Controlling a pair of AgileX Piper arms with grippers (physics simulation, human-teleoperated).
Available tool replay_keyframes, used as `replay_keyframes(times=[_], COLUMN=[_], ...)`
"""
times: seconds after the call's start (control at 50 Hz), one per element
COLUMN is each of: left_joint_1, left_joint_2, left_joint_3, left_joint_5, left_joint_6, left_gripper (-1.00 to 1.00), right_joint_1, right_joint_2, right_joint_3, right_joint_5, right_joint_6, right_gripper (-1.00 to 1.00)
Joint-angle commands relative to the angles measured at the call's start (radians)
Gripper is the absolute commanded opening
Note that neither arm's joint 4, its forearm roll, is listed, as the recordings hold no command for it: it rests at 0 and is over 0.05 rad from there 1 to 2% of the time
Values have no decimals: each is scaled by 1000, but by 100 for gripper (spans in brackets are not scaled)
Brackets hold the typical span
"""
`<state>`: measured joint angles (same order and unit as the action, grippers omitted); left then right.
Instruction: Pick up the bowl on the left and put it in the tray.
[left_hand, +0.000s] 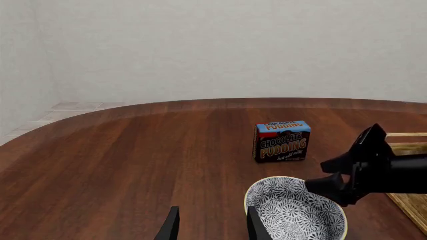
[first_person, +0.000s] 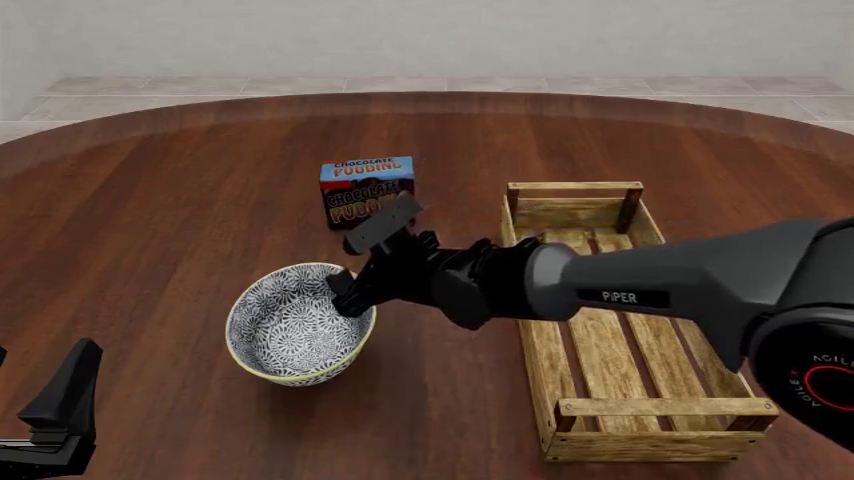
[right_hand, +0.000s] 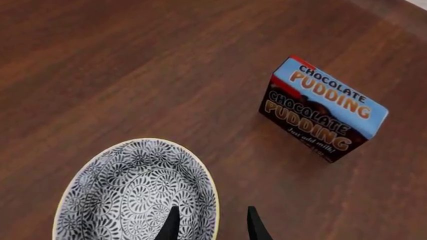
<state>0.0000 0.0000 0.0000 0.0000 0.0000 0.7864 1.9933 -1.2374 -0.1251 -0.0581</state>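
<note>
Right wrist view: my right jaws stand parted astride the near rim of the bowl, one finger inside, one outside, not yet closed. My left jaws hang open, idle. The bowl sits on the worktop beside the tray. A thin rim pinch could slip or tip it. Dark wood surface, pale wall, tiled floor beyond.

The right gripper reaches to the rim of the round blue-and-white flowery bowl. The long light wooden tray sits just beside it.
</note>
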Motion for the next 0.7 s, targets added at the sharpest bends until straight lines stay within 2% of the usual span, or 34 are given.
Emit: replay_keyframes(times=[0.02,0.7], left_joint_1=[0,0], left_joint_2=[0,0], left_joint_3=[0,0], left_joint_5=[0,0], left_joint_6=[0,0], left_gripper=[100,100], right_joint_1=[-1,1], right_joint_2=[11,20], right_joint_3=[-4,2], right_joint_5=[-3,-13], right_joint_6=[1,5], right_gripper=[100,100])
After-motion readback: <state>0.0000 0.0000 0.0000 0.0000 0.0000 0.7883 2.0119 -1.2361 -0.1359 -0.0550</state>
